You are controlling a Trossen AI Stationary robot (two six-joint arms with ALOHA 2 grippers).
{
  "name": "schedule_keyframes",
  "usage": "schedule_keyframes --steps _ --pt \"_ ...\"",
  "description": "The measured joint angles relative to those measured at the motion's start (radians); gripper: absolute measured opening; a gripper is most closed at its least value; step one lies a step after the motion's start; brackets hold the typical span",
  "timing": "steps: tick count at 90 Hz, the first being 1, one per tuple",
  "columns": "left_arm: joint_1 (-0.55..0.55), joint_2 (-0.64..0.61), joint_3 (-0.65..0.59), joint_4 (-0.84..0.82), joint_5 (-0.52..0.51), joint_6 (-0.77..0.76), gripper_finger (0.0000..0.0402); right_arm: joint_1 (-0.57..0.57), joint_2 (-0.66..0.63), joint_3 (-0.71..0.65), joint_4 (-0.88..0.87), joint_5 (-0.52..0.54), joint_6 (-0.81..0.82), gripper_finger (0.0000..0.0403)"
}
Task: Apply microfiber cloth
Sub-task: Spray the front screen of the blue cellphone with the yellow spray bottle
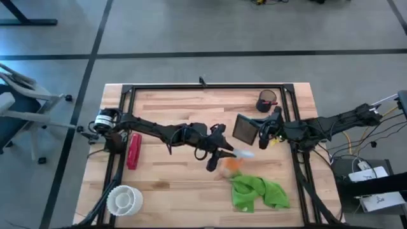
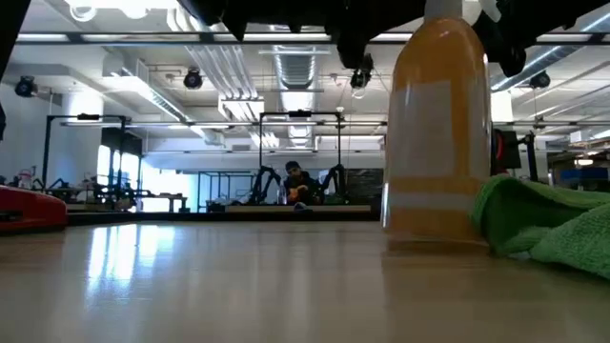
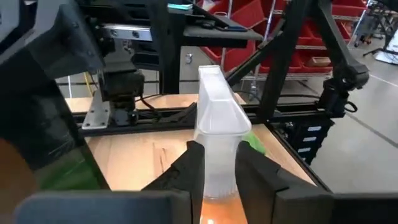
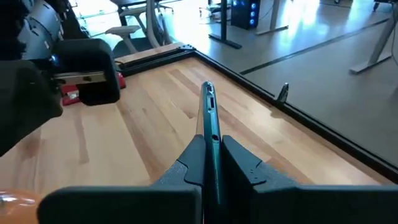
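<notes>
The lime-green microfiber cloth (image 1: 257, 194) lies crumpled on the table near the front right, touched by no gripper; the low view shows the cloth (image 2: 548, 224) just beside the orange spray bottle (image 2: 438, 133). My left gripper (image 1: 224, 156) is at the table's middle, shut on the bottle (image 1: 233, 162). My right gripper (image 1: 262, 133), farther back and right, is shut on a dark flat tablet (image 1: 245, 127). My left gripper pinches the bottle's neck (image 3: 217, 171), just under the white spray head (image 3: 217, 106), between its two fingers (image 3: 189, 174). It comes from the table's left, roughly level. The bottle is upright with its base (image 2: 434, 240) on the table. My right gripper pinches the tablet by one edge (image 4: 210, 146) between its two fingers, coming from the table's right. The tablet stands on edge and reaches out past the fingertips (image 4: 208, 99). Whether its lower edge rests on the table, I cannot tell.
A dark pen cup (image 1: 267, 100) stands at the back right. A red object (image 1: 133, 151) lies at the left and a white round object (image 1: 124, 199) at the front left. A black frame (image 1: 203, 87) runs around the table.
</notes>
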Motion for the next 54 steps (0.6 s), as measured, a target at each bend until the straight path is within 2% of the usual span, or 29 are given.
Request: schedule_keyframes --steps 20,47,54 --pt "-0.015 -0.002 0.002 -0.027 -0.010 0.006 0.0059 0.000 0.000 0.000 0.000 -0.003 0.000 0.0008" --pt "-0.040 -0.037 0.002 -0.172 -0.013 0.037 0.0079 0.000 0.000 0.000 0.000 -0.022 0.005 0.0008" --pt "-0.041 -0.041 0.002 -0.188 -0.061 0.068 0.0081 0.000 0.000 0.000 0.000 -0.021 0.008 0.0008"
